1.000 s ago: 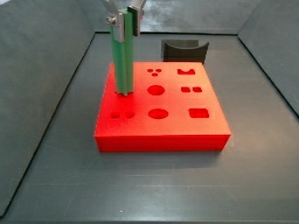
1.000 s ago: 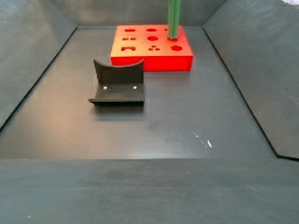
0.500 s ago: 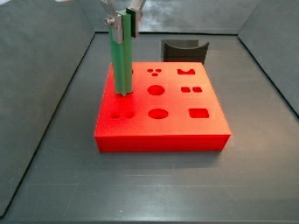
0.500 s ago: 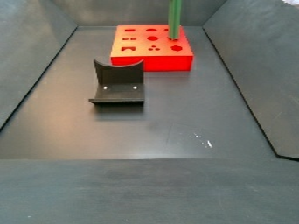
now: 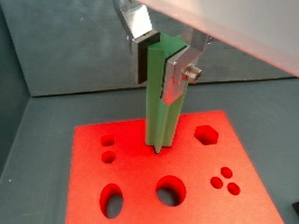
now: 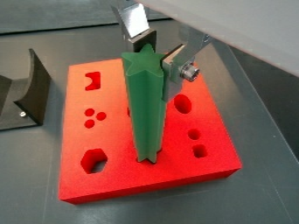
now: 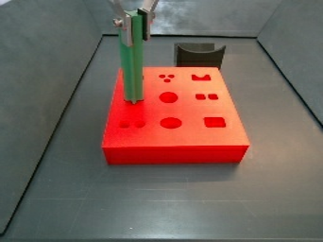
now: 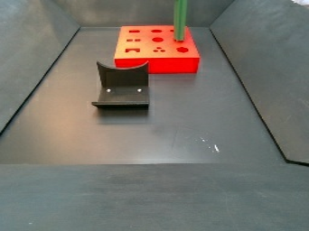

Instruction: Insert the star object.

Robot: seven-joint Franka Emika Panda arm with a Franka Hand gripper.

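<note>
The star object is a long green bar with a star-shaped cross-section (image 6: 145, 114). It stands upright, also showing in a wrist view (image 5: 162, 105) and in both side views (image 7: 130, 66) (image 8: 182, 20). My gripper (image 6: 138, 59) is shut on its upper end; it also shows in a wrist view (image 5: 163, 54) and a side view (image 7: 134, 25). The bar's lower end sits on or in the top face of the red block (image 7: 177, 123) near one edge; I cannot tell how deep. The block has several shaped holes and also shows in the remaining three views (image 8: 151, 50) (image 5: 176, 184) (image 6: 140, 157).
A dark grey curved piece (image 8: 121, 87) lies on the dark floor apart from the block; it also shows in a side view (image 7: 198, 53) and a wrist view (image 6: 21, 92). Sloping grey walls (image 7: 51, 113) bound the floor.
</note>
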